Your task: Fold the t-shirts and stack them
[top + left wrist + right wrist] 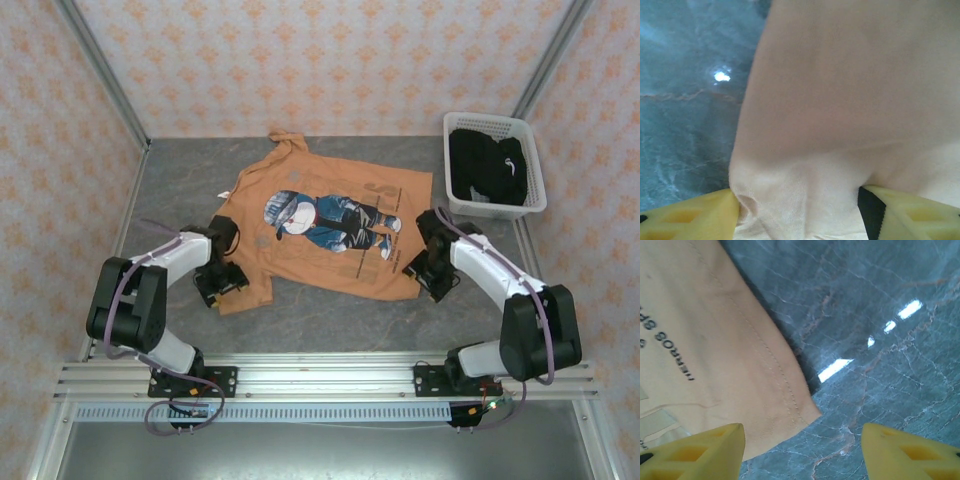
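The orange-tan t-shirt (330,225) lies spread on the grey table, its blue-and-white cartoon print facing up. My left gripper (222,283) is at its near-left corner. In the left wrist view a bunched fold of the shirt (850,100) fills the gap between the wide-apart yellow fingers (690,220) of the left gripper (797,215). My right gripper (428,275) is open at the near-right corner. In the right wrist view the hemmed corner of the shirt (715,340) lies just inside the open right gripper (802,450), nearer its right finger. The black t-shirt (490,165) lies crumpled in the basket.
The white slotted basket (537,175) stands at the back right of the marbled grey table (330,320). Patterned walls close in the table on three sides. Bare tabletop runs between the shirt's near edge and the arm bases.
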Robot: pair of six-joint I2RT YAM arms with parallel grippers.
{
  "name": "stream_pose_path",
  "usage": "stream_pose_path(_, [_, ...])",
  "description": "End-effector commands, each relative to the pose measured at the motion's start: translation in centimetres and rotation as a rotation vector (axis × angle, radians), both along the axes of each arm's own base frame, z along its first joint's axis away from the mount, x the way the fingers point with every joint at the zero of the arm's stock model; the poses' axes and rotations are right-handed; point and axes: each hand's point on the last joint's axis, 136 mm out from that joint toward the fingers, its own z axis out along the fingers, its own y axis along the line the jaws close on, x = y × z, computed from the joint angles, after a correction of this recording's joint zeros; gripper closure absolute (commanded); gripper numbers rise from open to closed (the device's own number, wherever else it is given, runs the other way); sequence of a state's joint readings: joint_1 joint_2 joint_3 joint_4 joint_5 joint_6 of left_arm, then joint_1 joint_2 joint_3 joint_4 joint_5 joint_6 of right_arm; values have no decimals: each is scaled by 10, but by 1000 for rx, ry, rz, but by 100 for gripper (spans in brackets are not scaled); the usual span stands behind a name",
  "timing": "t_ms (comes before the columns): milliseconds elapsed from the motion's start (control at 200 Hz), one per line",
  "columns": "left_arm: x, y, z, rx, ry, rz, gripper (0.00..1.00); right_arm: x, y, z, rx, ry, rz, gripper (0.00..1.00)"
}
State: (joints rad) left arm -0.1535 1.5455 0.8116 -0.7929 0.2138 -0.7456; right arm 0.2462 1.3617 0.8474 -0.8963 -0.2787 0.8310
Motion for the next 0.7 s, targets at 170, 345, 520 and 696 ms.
stream_pose_path(170, [14,-17,-24,-14,-44,-4,67,-7,7,-4,54,-9,-108,33])
stream_pose_path(345, [13,-12,-5,18,-77,-13,100,-4,4,-4,51,-37,-186,32])
stream_pose_path(520, [10,-15,24,-15,-145,-5,100,4,14,-13,121,-42,-311,31])
stream_pose_path(696, [1,-17,42,-49,-179,13,100,-14,11,-23,106,23,-374,36])
